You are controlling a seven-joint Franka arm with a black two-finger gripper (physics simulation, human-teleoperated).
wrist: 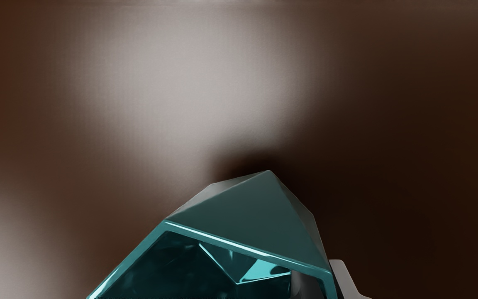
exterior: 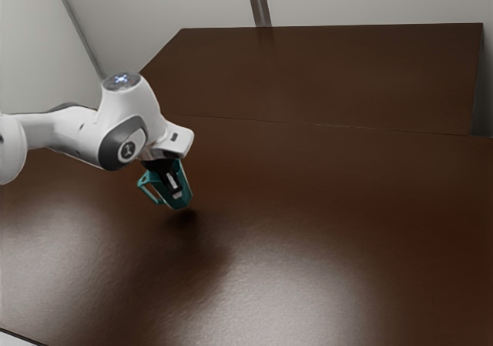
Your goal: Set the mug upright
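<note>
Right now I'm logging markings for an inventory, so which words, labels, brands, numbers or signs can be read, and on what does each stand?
No words or numbers can be read.
Badge on the side of the arm: a pale mark, too small to read.
Lit sign on top of the arm: bluish-white, too small to make out.
Mug: no text on the sides that show.
</note>
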